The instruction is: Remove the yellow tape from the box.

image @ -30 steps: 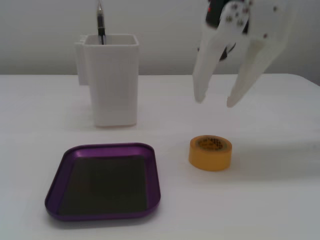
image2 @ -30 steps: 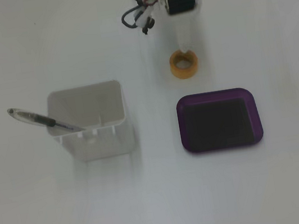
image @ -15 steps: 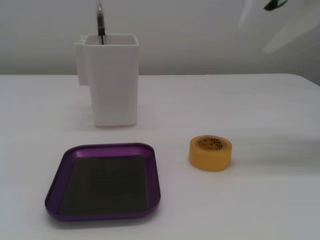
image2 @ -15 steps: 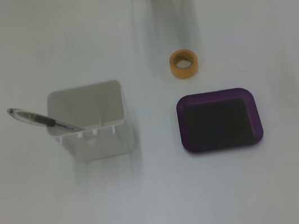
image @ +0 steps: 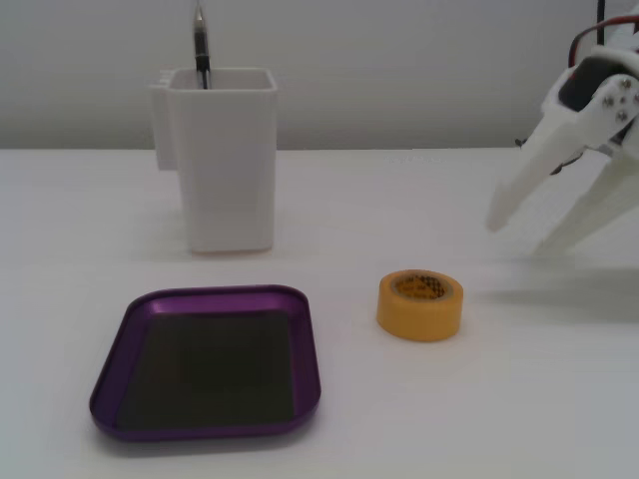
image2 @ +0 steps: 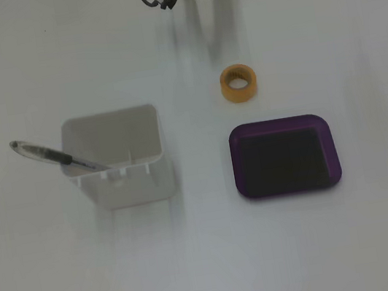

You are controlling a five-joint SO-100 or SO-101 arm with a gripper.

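Resting flat on its side on the white bench [image: 499, 419], the yellow tape [image: 420, 304] sits outside the box [image: 300, 339], just beside its right rim in a fixed view, with a clear strip of bench between the two. In another fixed view, looking down from above, the tape [image2: 239, 82] lies just beyond the far edge of the box [image2: 289, 188], between the box and the base of the arm. The box is a shallow purple tray with rounded corners and a dark bottom, and nothing lies in it. The white fingers [image: 524, 232] hang at the right edge of a fixed view, angled downward and spread apart with a visible gap between their tips; they hold nothing and sit off to the right of and behind the tape, not touching it. From above the fingers [image2: 212, 35] appear as a pale shape reaching from the top edge toward the tape, and their spread cannot be judged there. A tall white container [image: 222, 160] stands behind the box with a pen [image: 201, 45] leaning inside it; from above the pen [image2: 55, 156] pokes out over the container's [image2: 122, 182] left side.
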